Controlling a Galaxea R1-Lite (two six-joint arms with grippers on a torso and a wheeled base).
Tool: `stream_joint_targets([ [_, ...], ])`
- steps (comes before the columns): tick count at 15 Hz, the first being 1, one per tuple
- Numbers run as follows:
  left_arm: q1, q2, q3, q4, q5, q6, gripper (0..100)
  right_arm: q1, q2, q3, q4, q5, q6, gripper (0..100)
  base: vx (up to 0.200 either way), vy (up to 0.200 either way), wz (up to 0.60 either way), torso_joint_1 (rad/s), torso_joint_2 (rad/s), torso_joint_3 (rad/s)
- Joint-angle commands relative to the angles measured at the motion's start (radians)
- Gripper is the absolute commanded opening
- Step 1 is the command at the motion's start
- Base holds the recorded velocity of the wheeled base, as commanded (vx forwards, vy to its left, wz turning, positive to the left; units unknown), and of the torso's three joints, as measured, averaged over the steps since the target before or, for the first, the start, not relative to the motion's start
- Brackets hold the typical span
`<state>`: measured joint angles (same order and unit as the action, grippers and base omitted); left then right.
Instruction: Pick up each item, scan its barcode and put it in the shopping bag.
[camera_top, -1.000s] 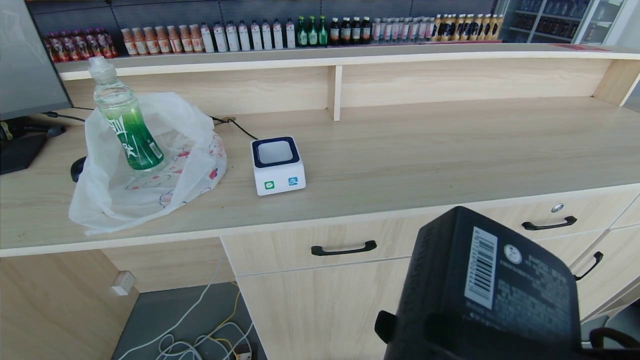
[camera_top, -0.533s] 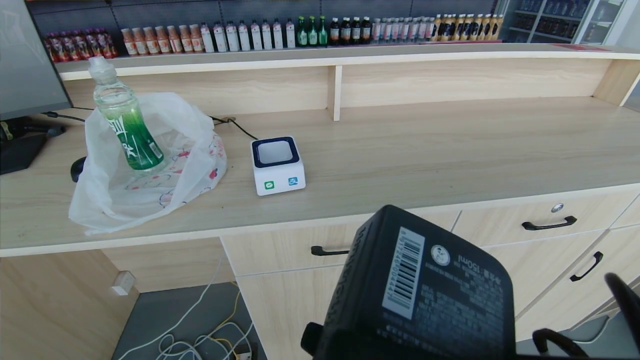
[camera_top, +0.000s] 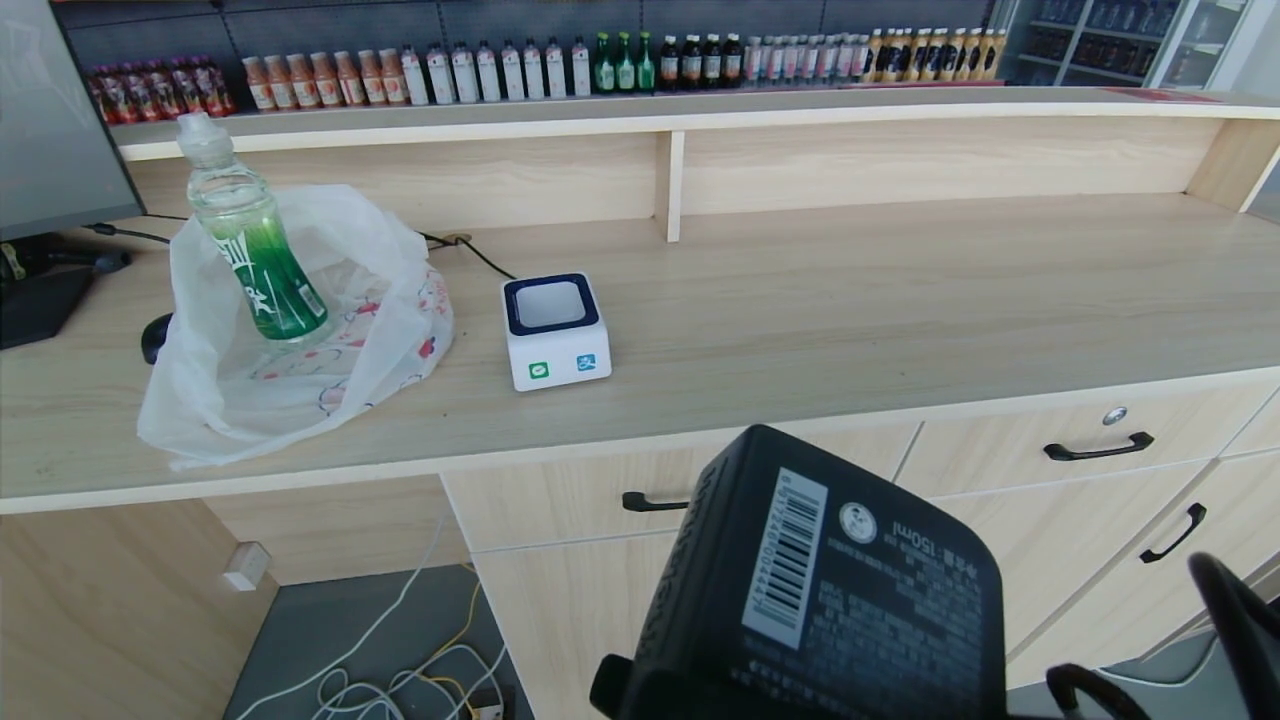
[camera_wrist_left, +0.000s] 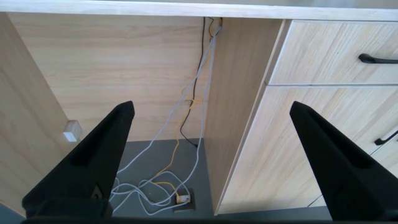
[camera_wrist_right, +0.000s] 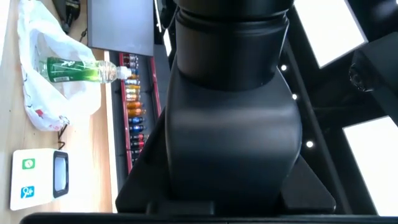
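Note:
A black bottle (camera_top: 830, 590) with a white barcode label hangs close to the head camera, in front of the counter's drawers. My right gripper (camera_wrist_right: 227, 158) is shut on the black bottle (camera_wrist_right: 230, 93), its fingers pressed against both sides. On the counter sit a white scanner box (camera_top: 556, 330) and, to its left, a white plastic shopping bag (camera_top: 290, 370). A green-labelled bottle (camera_top: 250, 235) stands upright inside the bag. My left gripper (camera_wrist_left: 211, 109) hangs open below the counter edge, facing the cabinet front, with nothing between its fingers.
A monitor (camera_top: 55, 120) and its stand fill the counter's far left. A raised shelf (camera_top: 660, 120) runs along the back, with rows of drinks behind it. Loose cables (camera_wrist_left: 161, 186) lie on the floor under the counter (camera_top: 850, 300).
My right gripper has carried the black bottle leftward across the head view, mostly in the first half second. The bag, the green-labelled bottle and the scanner have stayed put.

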<state>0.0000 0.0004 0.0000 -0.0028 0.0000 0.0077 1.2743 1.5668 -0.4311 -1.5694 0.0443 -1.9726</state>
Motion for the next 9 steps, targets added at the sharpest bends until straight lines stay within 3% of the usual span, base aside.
stream_joint_targets([
  [1, 0.0, 0.0, 0.0, 0.0, 0.0, 0.002, 100, -0.001, 0.002, 0.0, -0.001, 0.0, 0.0, 0, 0.0, 0.0, 0.0, 0.0, 0.0, 0.0],
  [6, 0.0, 0.0, 0.0, 0.0, 0.0, 0.0, 100, -0.018, 0.001, 0.002, -0.001, 0.0, 0.038, 0, 0.0, 0.0, 0.0, 0.0, 0.0, 0.0],
  [9, 0.0, 0.0, 0.0, 0.0, 0.0, 0.0, 100, -0.056, -0.008, 0.018, -0.001, 0.0, 0.152, 0, 0.0, 0.0, 0.0, 0.0, 0.0, 0.0],
])
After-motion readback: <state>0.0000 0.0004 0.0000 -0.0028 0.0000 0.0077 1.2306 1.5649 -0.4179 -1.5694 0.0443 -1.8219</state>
